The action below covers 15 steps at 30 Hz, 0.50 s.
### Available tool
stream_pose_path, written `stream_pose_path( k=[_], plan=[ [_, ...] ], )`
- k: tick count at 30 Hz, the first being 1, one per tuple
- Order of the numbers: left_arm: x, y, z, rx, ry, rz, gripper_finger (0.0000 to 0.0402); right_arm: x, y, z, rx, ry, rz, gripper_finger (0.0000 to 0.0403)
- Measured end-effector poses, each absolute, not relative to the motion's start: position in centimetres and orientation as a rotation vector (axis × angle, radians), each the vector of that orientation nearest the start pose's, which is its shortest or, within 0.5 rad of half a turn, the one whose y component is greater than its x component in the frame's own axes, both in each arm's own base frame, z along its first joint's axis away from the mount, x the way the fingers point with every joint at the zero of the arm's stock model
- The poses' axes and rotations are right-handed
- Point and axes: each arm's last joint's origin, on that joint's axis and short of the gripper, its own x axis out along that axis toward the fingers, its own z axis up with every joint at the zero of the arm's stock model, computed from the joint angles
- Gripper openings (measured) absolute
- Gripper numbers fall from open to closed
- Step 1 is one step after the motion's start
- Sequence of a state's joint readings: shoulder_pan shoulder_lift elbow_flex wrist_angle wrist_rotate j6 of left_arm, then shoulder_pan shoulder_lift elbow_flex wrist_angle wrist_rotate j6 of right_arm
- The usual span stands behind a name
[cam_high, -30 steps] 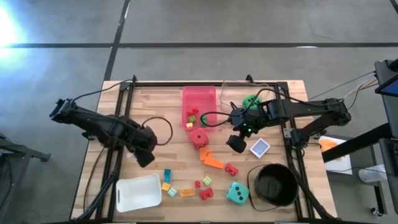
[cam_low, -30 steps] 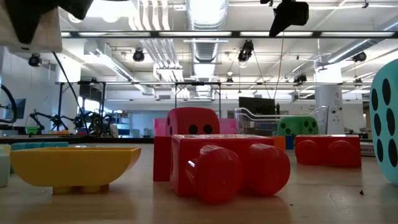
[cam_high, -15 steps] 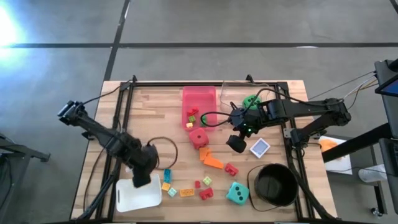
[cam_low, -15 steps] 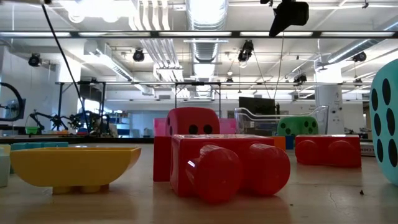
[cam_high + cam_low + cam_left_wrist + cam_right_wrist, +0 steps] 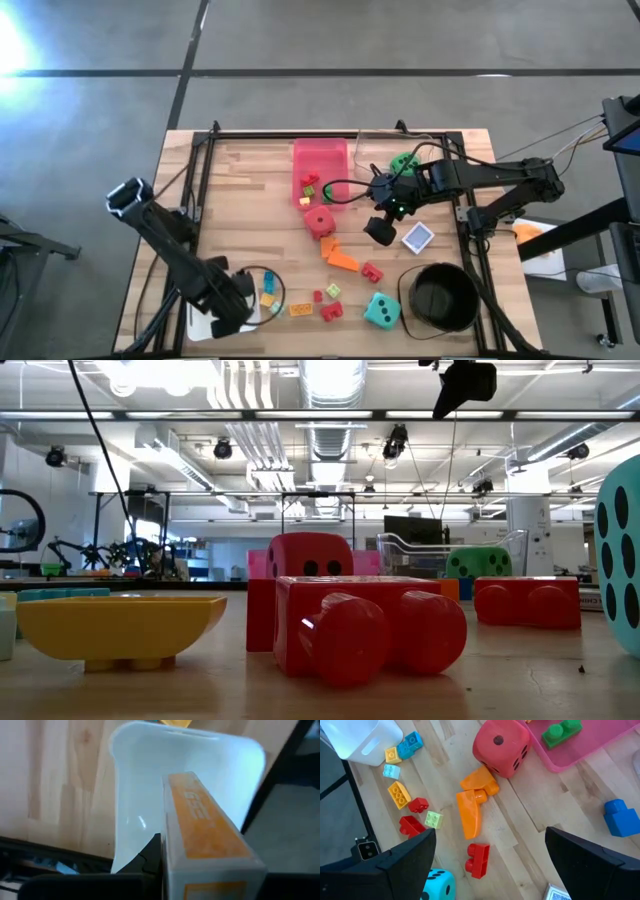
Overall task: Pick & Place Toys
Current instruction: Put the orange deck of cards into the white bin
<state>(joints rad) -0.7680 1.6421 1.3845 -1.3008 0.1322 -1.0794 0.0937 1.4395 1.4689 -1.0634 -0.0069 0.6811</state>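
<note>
The left gripper (image 5: 228, 318) grips an orange-faced card box (image 5: 202, 827) above the white bin (image 5: 140, 795)

L end effector (image 5: 228, 312) low at table's near-left corner, gripping; R end effector (image 5: 380, 230) hovers mid-right, open.

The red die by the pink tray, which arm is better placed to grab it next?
Probably the right. The right gripper hangs open near the red die, which shows in its wrist view. The left gripper is over the white bin, holding an orange-topped box.
</note>
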Motion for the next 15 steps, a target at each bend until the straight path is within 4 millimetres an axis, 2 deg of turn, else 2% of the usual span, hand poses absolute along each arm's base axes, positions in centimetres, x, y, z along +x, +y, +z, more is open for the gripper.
stream_pose_path(
  k=[8, 15],
  plan=[
    [21.9, -21.7, 23.8, -0.289, 1.63, 0.113, 0.0063, 27.7, 2.6, 34.9, 0.573, 1.02, -0.263, 0.0367],
    [20.5, -21.4, 21.5, -0.317, 1.633, 0.148, 0.0063, 27.7, 2.6, 34.9, 0.573, 1.02, -0.263, 0.0367]
  ],
)
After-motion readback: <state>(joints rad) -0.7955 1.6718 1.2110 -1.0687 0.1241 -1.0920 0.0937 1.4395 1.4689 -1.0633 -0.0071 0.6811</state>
